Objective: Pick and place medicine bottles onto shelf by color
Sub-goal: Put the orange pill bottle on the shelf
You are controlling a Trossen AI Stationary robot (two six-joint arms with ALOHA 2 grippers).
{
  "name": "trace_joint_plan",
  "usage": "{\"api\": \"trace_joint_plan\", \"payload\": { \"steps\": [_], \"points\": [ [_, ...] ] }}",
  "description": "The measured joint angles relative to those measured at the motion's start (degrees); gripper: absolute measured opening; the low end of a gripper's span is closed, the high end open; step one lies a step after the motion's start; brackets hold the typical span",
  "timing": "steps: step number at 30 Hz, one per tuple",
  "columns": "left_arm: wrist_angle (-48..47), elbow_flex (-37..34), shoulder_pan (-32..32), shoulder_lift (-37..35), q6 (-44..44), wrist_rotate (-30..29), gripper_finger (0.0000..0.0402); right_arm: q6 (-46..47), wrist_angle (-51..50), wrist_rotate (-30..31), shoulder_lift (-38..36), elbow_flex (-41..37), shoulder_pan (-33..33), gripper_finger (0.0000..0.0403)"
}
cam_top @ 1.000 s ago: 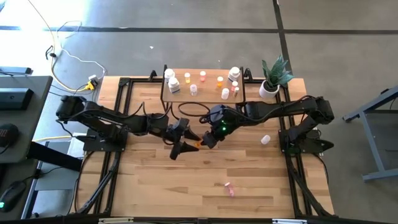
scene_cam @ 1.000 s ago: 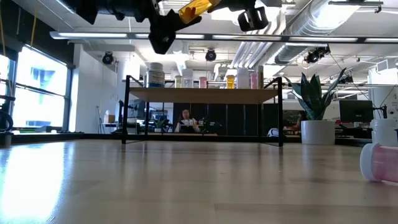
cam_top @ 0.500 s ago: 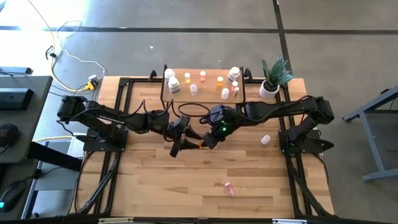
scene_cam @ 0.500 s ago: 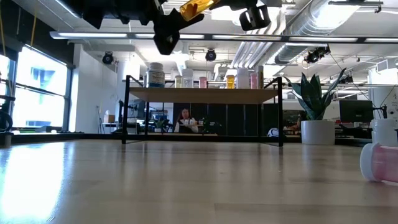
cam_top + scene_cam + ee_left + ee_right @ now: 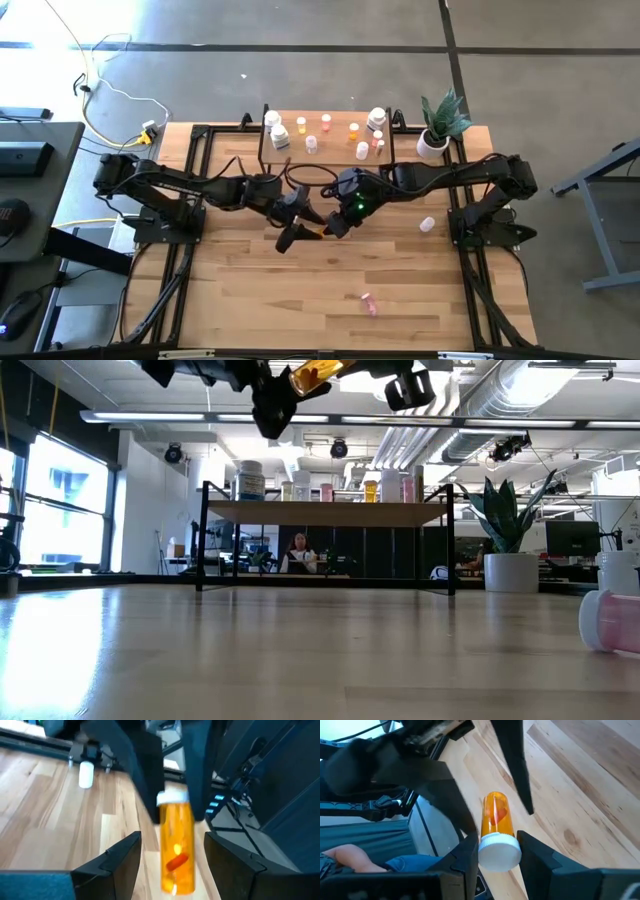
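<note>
Looking down from the high view, the right gripper [image 5: 327, 229] and left gripper [image 5: 292, 232] meet tip to tip over mid-table, an orange bottle [image 5: 317, 233] between them; the shelf [image 5: 327, 150] carries other bottles. Low view: the bottle [image 5: 314, 373] hangs high, above the shelf [image 5: 325, 513]. Left wrist view: its fingers [image 5: 112, 863] flank the bottle [image 5: 176, 850], apart from it. Right wrist view: its fingers [image 5: 464, 860] clamp the white-capped end [image 5: 499, 851].

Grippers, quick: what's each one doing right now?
Right gripper: shut on the white-capped end of the orange, clear plastic pill bottle.
Left gripper: fingers either side of that bottle, contact cannot be told.
</note>
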Motion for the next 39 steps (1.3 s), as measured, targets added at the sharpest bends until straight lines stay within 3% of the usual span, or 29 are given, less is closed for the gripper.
{"api": "trace_joint_plan", "payload": {
  "steps": [12,39],
  "points": [
    [-0.24,-0.07,0.35,0.09,0.26,-0.04,0.0202,1.29,0.47,-0.02,0.0,-0.02,0.0,0.0104],
    [-0.14,-0.07,0.39,0.09,2.35,1.44,0.0097,3.89,1.75,-0.52,-0.02,-0.04,0.0,0.0104]
  ]
}}
